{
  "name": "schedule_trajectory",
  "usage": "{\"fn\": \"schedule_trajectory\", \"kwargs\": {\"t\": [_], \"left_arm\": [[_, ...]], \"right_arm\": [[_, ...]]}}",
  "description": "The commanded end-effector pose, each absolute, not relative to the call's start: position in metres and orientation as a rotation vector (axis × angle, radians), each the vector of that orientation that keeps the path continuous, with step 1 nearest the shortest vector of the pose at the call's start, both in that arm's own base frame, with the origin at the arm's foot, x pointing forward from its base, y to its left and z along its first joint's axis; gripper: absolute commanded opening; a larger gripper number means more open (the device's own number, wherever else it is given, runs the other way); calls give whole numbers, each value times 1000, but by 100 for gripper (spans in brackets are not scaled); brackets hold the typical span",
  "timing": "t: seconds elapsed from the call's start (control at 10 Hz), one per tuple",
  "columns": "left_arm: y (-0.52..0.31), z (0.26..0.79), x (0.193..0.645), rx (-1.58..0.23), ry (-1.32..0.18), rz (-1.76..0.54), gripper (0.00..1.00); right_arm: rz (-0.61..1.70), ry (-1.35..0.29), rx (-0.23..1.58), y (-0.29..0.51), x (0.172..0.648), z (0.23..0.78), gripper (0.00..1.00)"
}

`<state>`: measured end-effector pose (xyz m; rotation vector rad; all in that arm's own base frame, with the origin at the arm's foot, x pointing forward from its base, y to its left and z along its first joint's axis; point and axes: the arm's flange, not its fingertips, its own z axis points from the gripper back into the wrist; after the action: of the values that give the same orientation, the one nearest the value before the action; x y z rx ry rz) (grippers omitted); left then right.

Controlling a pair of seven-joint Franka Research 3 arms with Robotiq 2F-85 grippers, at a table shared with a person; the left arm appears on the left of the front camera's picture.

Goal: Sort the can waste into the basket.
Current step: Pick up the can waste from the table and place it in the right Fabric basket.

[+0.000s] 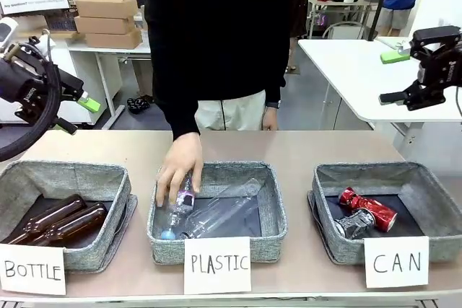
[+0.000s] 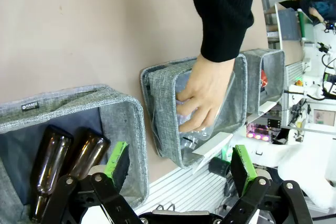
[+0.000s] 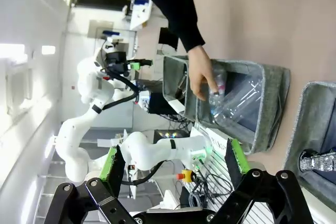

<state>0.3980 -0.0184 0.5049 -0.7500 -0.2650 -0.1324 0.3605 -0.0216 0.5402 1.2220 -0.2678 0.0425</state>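
The red can (image 1: 369,207) and the silver-grey can (image 1: 354,223) lie side by side inside the grey basket (image 1: 368,169) carded "CAN" at the table's right front. My right gripper (image 1: 393,77) hangs open high above and behind that basket, holding nothing. My left gripper (image 1: 76,115) is raised at the far left, open too. In the right wrist view the right edge shows the basket's corner (image 3: 300,124), where the silver can (image 3: 317,161) peeks out. In the left wrist view, the basket (image 2: 272,72) appears far off.
A person's hand (image 1: 180,171) reaches into the middle "PLASTIC" bin (image 1: 238,170) and rests on a clear plastic bottle (image 1: 216,214). The left "BOTTLE" bin (image 1: 65,171) holds two brown glass bottles (image 1: 58,223). Bare tabletop lies behind the bins.
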Motion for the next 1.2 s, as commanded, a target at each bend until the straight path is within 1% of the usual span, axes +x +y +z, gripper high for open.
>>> {"fn": "schedule_trajectory", "kwargs": {"t": [0.0, 1.1], "left_arm": [[-18, 507, 396, -746, -259, -128, 100], [-18, 507, 396, -746, -259, -128, 100]], "right_arm": [[51, -259, 1218, -24, 362, 546, 100], [51, -259, 1218, -24, 362, 546, 100]]}}
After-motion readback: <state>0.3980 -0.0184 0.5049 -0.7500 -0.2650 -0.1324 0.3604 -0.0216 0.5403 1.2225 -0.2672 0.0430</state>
